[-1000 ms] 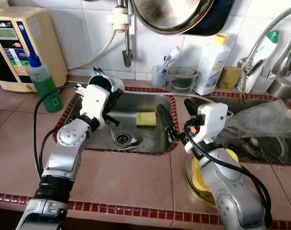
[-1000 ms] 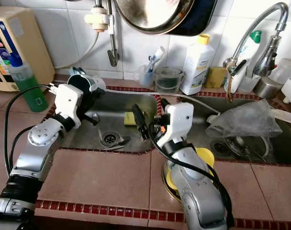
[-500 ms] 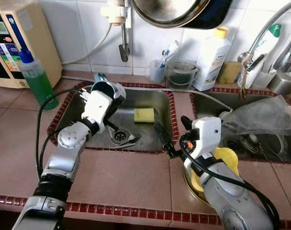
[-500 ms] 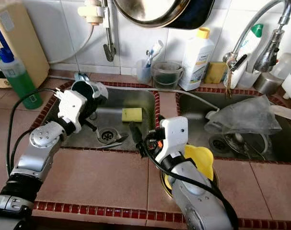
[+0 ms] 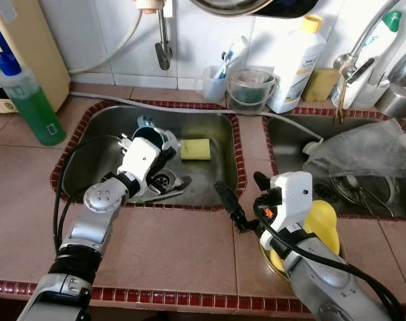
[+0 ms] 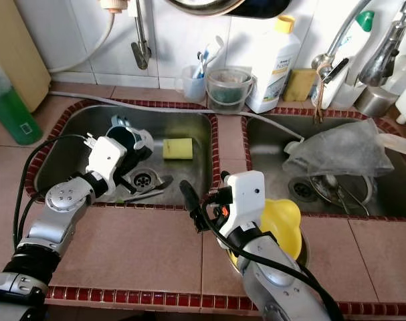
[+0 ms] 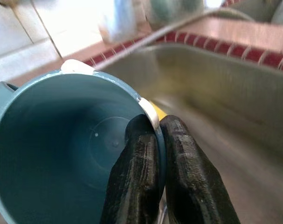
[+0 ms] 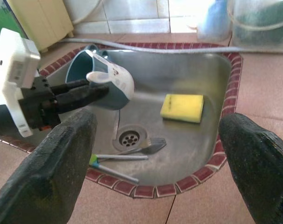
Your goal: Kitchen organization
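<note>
- the left gripper [image 5: 151,136] is down inside the left stainless steel sink basin [image 5: 89,164], its two black fingers [image 7: 141,172] pinched narrow on the rim of a teal plastic mug with a white-trimmed lip [image 8: 108,79], one finger inside the wall and one outside.
- the mug hangs tilted on its side over the basin floor, just beside the round drain [image 8: 130,138], mouth turned toward the gripper.
- a yellow rectangular sponge [image 5: 195,148] lies flat on the basin floor, near the mug but apart from it.
- a fork and a thin green-tipped utensil [image 8: 127,156] lie by the drain.
- the right gripper [image 5: 241,200] hovers over the red-edged tile counter [image 5: 169,247] at the basin's front corner, fingers spread wide and holding nothing.
- a yellow rounded plastic piece [image 5: 316,224] sits in a metal bowl under the right arm.
- a crumpled clear plastic bag [image 5: 363,150] lies in the right basin.
</note>
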Available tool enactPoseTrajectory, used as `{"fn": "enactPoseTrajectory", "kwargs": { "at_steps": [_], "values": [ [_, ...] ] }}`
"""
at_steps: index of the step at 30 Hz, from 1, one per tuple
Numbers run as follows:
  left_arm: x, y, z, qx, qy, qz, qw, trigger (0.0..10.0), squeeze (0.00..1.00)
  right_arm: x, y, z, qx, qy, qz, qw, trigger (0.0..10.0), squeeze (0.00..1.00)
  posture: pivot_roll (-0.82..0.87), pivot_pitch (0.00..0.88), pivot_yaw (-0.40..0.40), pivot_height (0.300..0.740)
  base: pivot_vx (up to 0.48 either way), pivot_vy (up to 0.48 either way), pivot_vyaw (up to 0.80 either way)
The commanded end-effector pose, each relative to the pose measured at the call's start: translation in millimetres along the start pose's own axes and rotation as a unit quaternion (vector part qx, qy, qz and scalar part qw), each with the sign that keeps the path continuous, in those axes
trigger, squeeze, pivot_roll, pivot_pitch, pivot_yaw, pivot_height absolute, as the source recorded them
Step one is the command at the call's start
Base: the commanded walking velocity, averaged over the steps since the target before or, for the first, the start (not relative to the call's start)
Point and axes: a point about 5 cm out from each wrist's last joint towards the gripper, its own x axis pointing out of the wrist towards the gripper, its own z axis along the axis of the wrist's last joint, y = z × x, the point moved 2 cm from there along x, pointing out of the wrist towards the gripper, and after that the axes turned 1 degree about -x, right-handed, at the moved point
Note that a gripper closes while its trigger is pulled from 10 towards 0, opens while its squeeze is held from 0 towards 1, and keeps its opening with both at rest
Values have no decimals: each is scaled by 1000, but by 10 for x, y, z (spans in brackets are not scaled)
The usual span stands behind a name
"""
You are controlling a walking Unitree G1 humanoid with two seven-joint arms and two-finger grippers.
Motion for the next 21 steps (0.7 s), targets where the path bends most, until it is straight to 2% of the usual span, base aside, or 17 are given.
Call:
{"fn": "enactPoseTrajectory", "kwargs": {
  "at_steps": [1,3,11,14,21],
  "values": [
    [16,33,20,18,5,-2,1000,10000,0,-40,7,19,2,2,-3,1000,10000,0,-169,198,3,740,0,0,0],
    [13,71,-28,19,22,5,1000,10000,0,-65,20,18,14,8,-1,1000,10000,0,-168,199,5,740,0,0,0],
    [5,143,-60,29,37,14,999,10000,0,-82,45,10,21,14,3,1000,10000,0,-162,196,8,740,0,0,0],
    [7,154,-76,18,41,13,999,10000,0,-79,46,7,22,16,3,1000,10000,0,-161,196,9,740,0,0,0],
    [-1,148,-85,40,50,-2,998,10000,0,-77,48,13,23,17,4,1000,10000,0,-156,199,10,740,0,0,0]
  ]
}}
